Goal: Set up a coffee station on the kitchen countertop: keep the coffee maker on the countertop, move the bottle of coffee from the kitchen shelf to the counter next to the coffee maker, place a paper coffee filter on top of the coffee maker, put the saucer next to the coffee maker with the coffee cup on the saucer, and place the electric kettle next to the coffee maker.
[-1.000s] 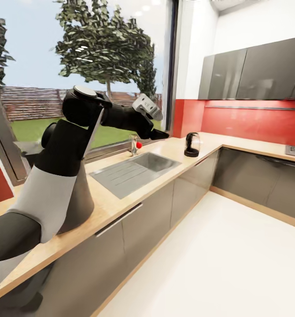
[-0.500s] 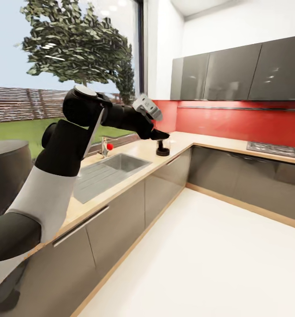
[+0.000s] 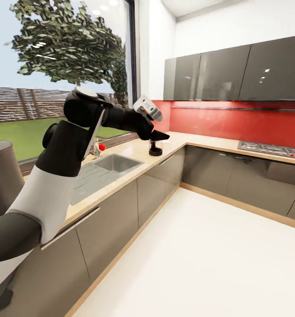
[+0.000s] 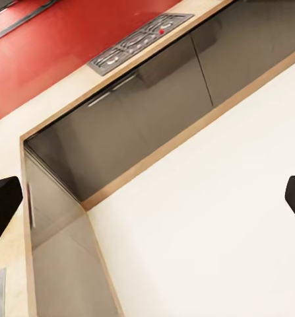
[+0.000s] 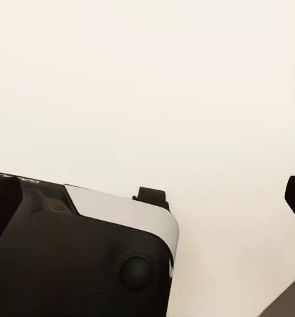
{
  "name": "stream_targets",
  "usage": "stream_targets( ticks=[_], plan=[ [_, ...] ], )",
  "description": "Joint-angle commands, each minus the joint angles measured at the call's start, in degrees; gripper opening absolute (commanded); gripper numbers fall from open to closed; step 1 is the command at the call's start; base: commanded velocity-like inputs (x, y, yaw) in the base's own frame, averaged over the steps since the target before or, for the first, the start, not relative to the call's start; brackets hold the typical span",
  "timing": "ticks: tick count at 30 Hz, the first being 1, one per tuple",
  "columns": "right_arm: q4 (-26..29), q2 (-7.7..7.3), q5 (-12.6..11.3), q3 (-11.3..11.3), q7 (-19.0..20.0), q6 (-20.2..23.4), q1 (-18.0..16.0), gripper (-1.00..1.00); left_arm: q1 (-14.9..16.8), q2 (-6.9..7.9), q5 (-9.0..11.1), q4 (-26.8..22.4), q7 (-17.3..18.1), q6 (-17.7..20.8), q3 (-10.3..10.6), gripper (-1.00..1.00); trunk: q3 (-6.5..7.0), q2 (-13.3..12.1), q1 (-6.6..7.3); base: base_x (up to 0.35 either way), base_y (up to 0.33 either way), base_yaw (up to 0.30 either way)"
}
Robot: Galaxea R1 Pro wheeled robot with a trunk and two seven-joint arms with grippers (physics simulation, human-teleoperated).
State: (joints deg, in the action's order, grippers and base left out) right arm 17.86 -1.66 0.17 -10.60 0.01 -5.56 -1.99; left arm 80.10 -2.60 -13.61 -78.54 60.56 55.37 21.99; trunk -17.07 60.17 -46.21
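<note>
The kitchen countertop [image 3: 134, 163] runs from the left along the window and turns a corner at the red wall. The electric kettle [image 3: 155, 149], a small dark jug, stands on it near that corner. My left gripper [image 3: 159, 137] is held out in the air and overlaps the kettle's top in the head view. In the left wrist view this gripper [image 4: 147, 198] is open and empty, with pale floor between its black fingertips [image 4: 2, 201]. A dark grey tapered body at the left edge is the coffee maker [image 3: 2, 176]. My right gripper [image 5: 147, 198] hangs over bare floor, open.
An inset steel sink [image 3: 105, 167] with a red-knobbed tap [image 3: 99, 147] lies between coffee maker and kettle. A hob [image 3: 271, 149] sits on the far counter run under grey wall cabinets [image 3: 235, 70]. Dark cabinet fronts line a wide pale floor [image 3: 209, 255].
The whole picture has swung: the camera turned to the right, so sink, kettle and coffee maker slid left in view. My left arm keeps the same raised pose.
</note>
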Motion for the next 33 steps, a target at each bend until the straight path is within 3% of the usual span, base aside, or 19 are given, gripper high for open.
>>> stream_targets(
  ticks=[1, 2, 5, 6, 10, 12, 16, 19, 20, 25, 26, 27, 28, 29, 33],
  plan=[
    [-0.02, -0.04, 0.01, -0.15, 0.00, -0.18, -0.03, 1.00, 0.02, -0.04, -0.53, -0.01, 0.59, 0.30, -0.05, 1.00, -0.07, 0.05, 0.00, 0.000, 0.000, 0.000],
    [-0.02, -0.05, 0.01, -0.14, 0.00, -0.19, -0.03, 1.00, -0.01, -0.06, -0.40, -0.02, 0.59, 0.27, -0.04, 1.00, -0.07, 0.05, 0.00, 0.000, 0.000, 0.000],
    [-0.02, -0.08, 0.01, -0.13, 0.00, -0.22, -0.03, 1.00, -0.42, -0.06, 2.84, 0.06, 0.63, 0.00, -0.13, 1.00, -0.07, 0.05, 0.00, 0.000, 0.000, 0.000],
    [-0.03, -0.10, 0.01, -0.12, -0.01, -0.24, -0.03, 1.00, -8.50, -0.05, 16.26, 0.56, -2.35, -12.05, -0.05, 1.00, -0.07, 0.05, 0.00, 0.000, 0.000, 0.000],
    [-0.02, -0.10, 0.03, -0.12, -0.01, -0.24, -0.03, 1.00, -16.00, -1.50, 18.02, 0.41, -6.55, -17.24, 0.21, 1.00, -0.07, 0.05, 0.00, 0.000, 0.000, 0.000],
    [-0.02, -0.10, 0.03, -0.12, -0.01, -0.24, -0.03, 1.00, -21.94, -2.55, 18.54, 0.26, -8.08, -23.34, 0.24, 1.00, -0.07, 0.05, 0.00, 0.000, 0.000, 0.000],
    [-0.02, -0.10, 0.06, -0.12, -0.01, -0.24, -0.03, 1.00, -28.45, -2.69, 18.75, 0.37, -7.19, -29.24, 0.25, 1.00, -0.07, 0.05, 0.00, 0.000, 0.000, 0.000],
    [-0.02, -0.10, 0.08, -0.12, -0.01, -0.24, -0.03, 1.00, -33.54, -2.46, 18.78, 0.52, -4.54, -32.18, 0.20, 1.00, -0.07, 0.05, 0.00, 0.000, 0.000, 0.000],
    [-0.02, -0.10, 0.07, -0.14, -0.05, -0.24, -0.03, 1.00, -38.73, 0.36, 18.78, 0.84, -1.35, -36.59, 0.17, 1.00, -0.07, 0.05, 0.00, 0.000, 0.000, 0.000],
    [-0.02, -0.09, 0.08, -0.19, -0.08, -0.24, -0.03, 1.00, -44.81, 6.55, 18.79, 3.05, -0.67, -40.21, 0.16, 1.00, -0.07, 0.05, 0.00, 0.000, 0.000, 0.000],
    [-0.02, -0.09, 0.07, -0.19, -0.09, -0.24, -0.03, 1.00, -45.61, 7.18, 18.79, 3.82, -0.67, -40.92, 0.16, 1.00, -0.07, 0.05, 0.00, 0.000, 0.000, 0.000],
    [-0.04, -0.09, 0.08, -0.20, -0.09, -0.24, -0.03, 1.00, -48.24, 9.28, 18.79, 8.30, -0.65, -44.35, 0.12, 1.00, -0.07, 0.05, 0.00, 0.000, 0.000, 0.000],
    [-0.03, -0.10, 0.09, -0.20, -0.09, -0.24, -0.03, 1.00, -49.02, 10.47, 19.18, 12.23, -0.64, -46.70, 0.12, 1.00, -0.07, 0.05, 0.00, 0.000, 0.000, 0.000],
    [-0.03, -0.10, 0.09, -0.21, -0.09, -0.24, -0.03, 1.00, -49.51, 11.34, 19.78, 16.08, -0.63, -48.76, 0.13, 1.00, -0.07, 0.05, 0.00, 0.000, 0.000, 0.000],
    [-0.02, -0.10, 0.10, -0.21, -0.09, -0.24, -0.03, 1.00, -50.10, 12.37, 21.97, 28.08, -0.62, -55.73, 0.15, 1.00, -0.07, 0.05, 0.00, 0.000, 0.000, 0.000]
  ],
)
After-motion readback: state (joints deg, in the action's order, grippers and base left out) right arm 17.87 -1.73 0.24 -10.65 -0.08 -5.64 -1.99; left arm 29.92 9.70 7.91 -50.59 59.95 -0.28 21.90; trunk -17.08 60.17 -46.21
